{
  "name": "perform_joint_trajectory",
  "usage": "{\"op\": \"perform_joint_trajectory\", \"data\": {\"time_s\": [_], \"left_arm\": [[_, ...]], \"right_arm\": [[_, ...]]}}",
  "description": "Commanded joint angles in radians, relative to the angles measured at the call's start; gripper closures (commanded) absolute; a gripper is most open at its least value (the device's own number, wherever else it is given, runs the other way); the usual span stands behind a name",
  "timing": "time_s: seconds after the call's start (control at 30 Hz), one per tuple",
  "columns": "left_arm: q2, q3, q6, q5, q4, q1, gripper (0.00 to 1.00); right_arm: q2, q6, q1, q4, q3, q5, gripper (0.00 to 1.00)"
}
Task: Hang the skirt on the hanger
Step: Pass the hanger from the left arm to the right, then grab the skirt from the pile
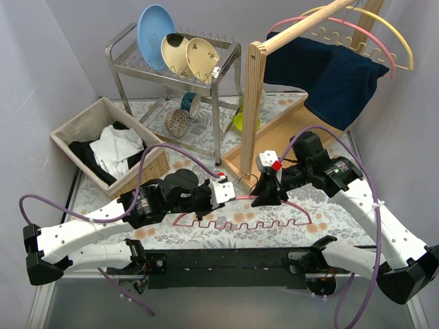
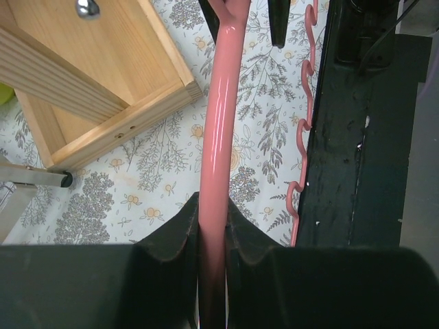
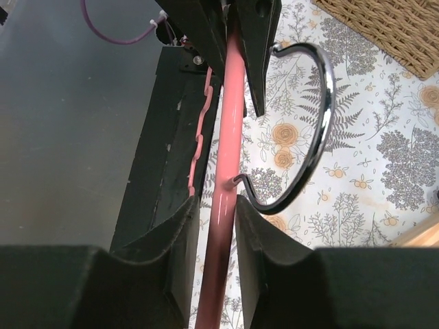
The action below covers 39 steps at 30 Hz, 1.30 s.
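A pink hanger (image 1: 240, 221) with a wavy lower bar and a metal hook (image 3: 322, 103) lies low over the flowered table near its front edge. My left gripper (image 1: 230, 194) is shut on its straight pink bar (image 2: 218, 103). My right gripper (image 1: 264, 197) is closing on the same bar (image 3: 230, 103) next to the hook, facing the left one. White and black garments (image 1: 116, 147) lie in a wicker basket (image 1: 147, 171) at the left; I cannot tell which one is the skirt. No cloth is on the pink hanger.
A wooden rack (image 1: 252, 103) on a wooden tray (image 1: 271, 137) stands at the back right, with a navy cloth (image 1: 336, 82) and other hangers (image 1: 384, 31) on it. A metal dish rack (image 1: 171, 58) with plates stands at the back. The black arm base (image 1: 226, 260) runs along the front.
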Motion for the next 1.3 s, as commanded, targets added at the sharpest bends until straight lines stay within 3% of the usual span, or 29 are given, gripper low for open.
{"op": "perform_joint_trajectory", "data": {"time_s": [0.0,0.07,0.1,0.2,0.23,0.27,0.3,0.43,0.7,0.73,0.87,0.93,0.97,1.03,1.07,1.1,1.2,1.27], "left_arm": [[-0.038,0.022,0.01,0.005,0.056,0.007,1.0],[-0.034,0.025,0.01,0.005,0.055,0.007,1.0],[-0.032,0.023,0.01,0.004,0.055,0.007,1.0],[-0.037,0.008,-0.009,-0.019,0.088,0.005,1.0],[-0.047,-0.009,-0.038,-0.033,0.12,0.007,0.93],[-0.055,-0.018,-0.067,-0.11,0.144,0.007,0.81],[-0.061,-0.023,-0.108,-0.17,0.179,0.008,0.5],[-0.113,-0.026,-0.24,-0.379,0.193,0.024,0.05],[-0.308,-0.033,-0.314,-0.655,0.2,0.036,0.02],[-0.314,-0.033,-0.314,-0.777,0.204,0.037,0.02],[-0.273,0.006,-0.276,-0.93,0.254,0.053,0.02],[-0.192,0.057,-0.268,-0.932,0.257,0.117,0.02],[-0.158,0.072,-0.277,-0.868,0.247,0.163,0.02],[-0.079,0.1,-0.349,-0.727,0.231,0.414,0.04],[-0.058,0.106,-0.387,-0.558,0.227,0.518,0.06],[-0.04,0.111,-0.424,-0.489,0.234,0.718,0.07],[-0.018,0.097,-0.561,-0.317,0.306,1.01,0.05],[0.071,0.132,-0.645,-0.259,0.296,1.111,0.02]], "right_arm": [[0.013,0.005,0.008,0.001,0.007,-0.029,0.65],[0.014,0.007,0.008,0.0,0.014,-0.042,0.79],[0.013,0.01,0.008,-0.002,0.019,-0.046,0.98],[0.002,0.043,0.008,0.024,0.019,-0.017,0.99],[-0.007,0.068,0.006,0.046,0.011,0.01,0.99],[-0.018,0.083,-0.007,0.061,0.004,0.041,0.99],[-0.045,0.102,-0.021,0.081,-0.021,0.1,0.99],[-0.133,0.152,-0.104,0.142,-0.099,0.138,0.99],[-0.186,0.182,-0.204,0.181,-0.159,0.141,0.99],[-0.186,0.182,-0.208,0.184,-0.162,0.136,0.99],[-0.179,0.182,-0.219,0.192,-0.167,0.11,0.99],[-0.179,0.183,-0.224,0.192,-0.167,0.096,0.99],[-0.18,0.182,-0.225,0.19,-0.168,0.093,0.99],[-0.183,0.183,-0.23,0.193,-0.17,0.09,0.99],[-0.186,0.183,-0.233,0.193,-0.173,0.087,0.99],[-0.191,0.183,-0.234,0.193,-0.175,0.086,0.99],[-0.202,0.185,-0.242,0.189,-0.178,0.086,0.99],[-0.2,0.185,-0.244,0.189,-0.175,0.084,0.99]]}}
